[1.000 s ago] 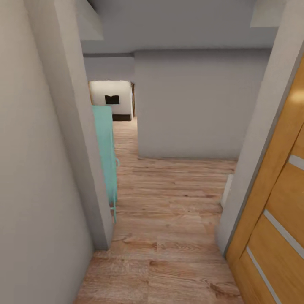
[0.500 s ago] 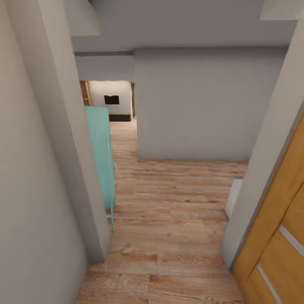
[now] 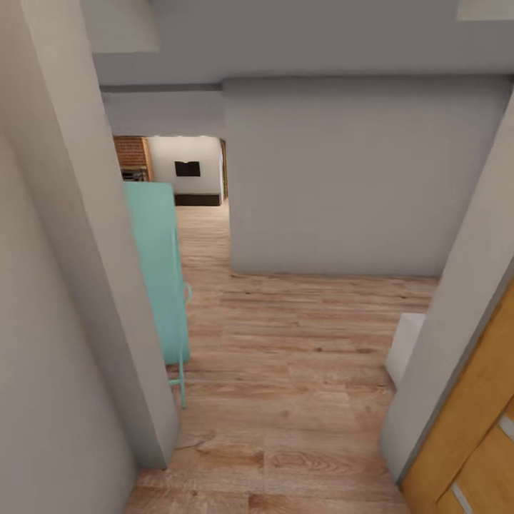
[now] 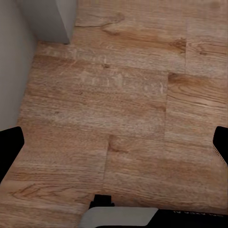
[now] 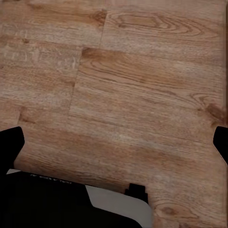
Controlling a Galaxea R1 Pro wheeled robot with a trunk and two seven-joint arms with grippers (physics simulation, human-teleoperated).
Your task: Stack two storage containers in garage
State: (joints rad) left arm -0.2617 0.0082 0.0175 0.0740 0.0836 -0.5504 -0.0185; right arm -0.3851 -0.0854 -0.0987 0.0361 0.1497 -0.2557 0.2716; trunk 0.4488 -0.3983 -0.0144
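Light brown wood-plank floor [image 3: 300,371] with darker grain swirls and knots. Pale grey walls [image 3: 343,178] and a grey ceiling [image 3: 285,36]. A mint-green panel [image 3: 158,271] on thin mint legs. An orange-brown wooden door [image 3: 475,450] with pale grey stripes. Far down the hall, a white wall [image 3: 187,153] bearing a black rectangle [image 3: 187,169] above a dark brown base, beside red-brown brick [image 3: 130,151]. Under the left gripper [image 4: 114,142] and right gripper [image 5: 114,142], whose fingers are black, the same warm grained planks.
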